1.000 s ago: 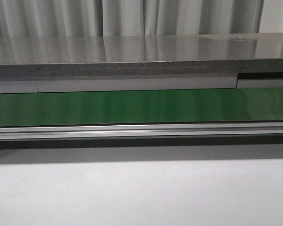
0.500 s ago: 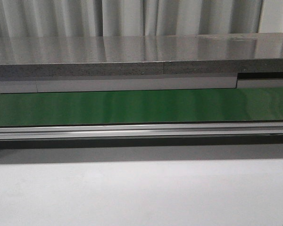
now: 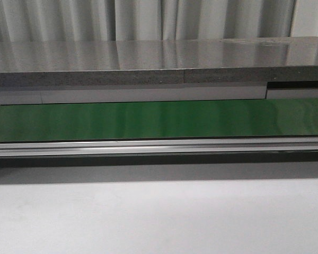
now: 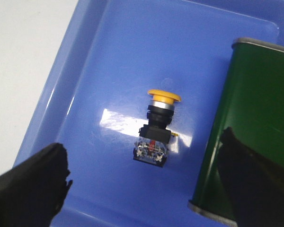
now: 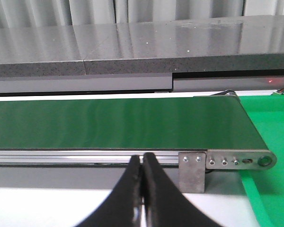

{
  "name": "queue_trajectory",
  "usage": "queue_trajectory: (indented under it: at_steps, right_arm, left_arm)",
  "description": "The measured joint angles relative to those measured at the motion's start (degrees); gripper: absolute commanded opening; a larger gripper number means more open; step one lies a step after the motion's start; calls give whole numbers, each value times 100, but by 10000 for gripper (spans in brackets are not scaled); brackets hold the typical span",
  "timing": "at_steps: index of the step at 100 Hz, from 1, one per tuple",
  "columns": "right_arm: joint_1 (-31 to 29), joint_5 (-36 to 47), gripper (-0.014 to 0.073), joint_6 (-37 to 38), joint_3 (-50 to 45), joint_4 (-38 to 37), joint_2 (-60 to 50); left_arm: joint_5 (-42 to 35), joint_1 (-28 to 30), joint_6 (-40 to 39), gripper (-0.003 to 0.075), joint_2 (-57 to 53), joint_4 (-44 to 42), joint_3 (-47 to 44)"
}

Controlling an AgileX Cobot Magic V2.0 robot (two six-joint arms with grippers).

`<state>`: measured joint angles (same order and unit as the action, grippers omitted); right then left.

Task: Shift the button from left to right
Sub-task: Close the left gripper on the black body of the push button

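Observation:
The button [image 4: 156, 127], with a yellow mushroom cap and a black body with red-blue marks, lies on its side in a blue tray [image 4: 109, 61] in the left wrist view. My left gripper [image 4: 144, 182] hangs above it, open wide and empty, with one finger on each side of the button. My right gripper [image 5: 142, 163] is shut and empty, and points at the near rail of the green conveyor belt [image 5: 113, 123]. Neither gripper nor the button shows in the front view.
The conveyor belt [image 3: 159, 119] runs across the front view behind a metal rail [image 3: 159, 147], with a grey counter [image 3: 159, 63] beyond it. The belt's end [image 4: 248, 118] overhangs the blue tray. A green bin [image 5: 270, 189] sits at the belt's right end.

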<state>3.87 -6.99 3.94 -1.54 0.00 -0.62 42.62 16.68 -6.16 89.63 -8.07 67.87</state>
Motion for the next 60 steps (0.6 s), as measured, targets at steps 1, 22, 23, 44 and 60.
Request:
queue_trajectory:
  at_steps: [1,22,23,44,60]
  right_arm:
    - [0,0,-68,0,0,0,0]
    - [0,0,-68,0,0,0,0]
    - [0,0,-68,0,0,0,0]
    - [0,0,-68,0,0,0,0]
    - [0,0,-68,0,0,0,0]
  left_arm:
    - [0,0,0,617,75,0,41]
    - [-38,0,0,617,1033,0,585]
    - [-38,0,0,617,1059,0,599]
    - [-50,0,0,617,1619,0,827]
    - [-64,0,11,617,1847,0,837]
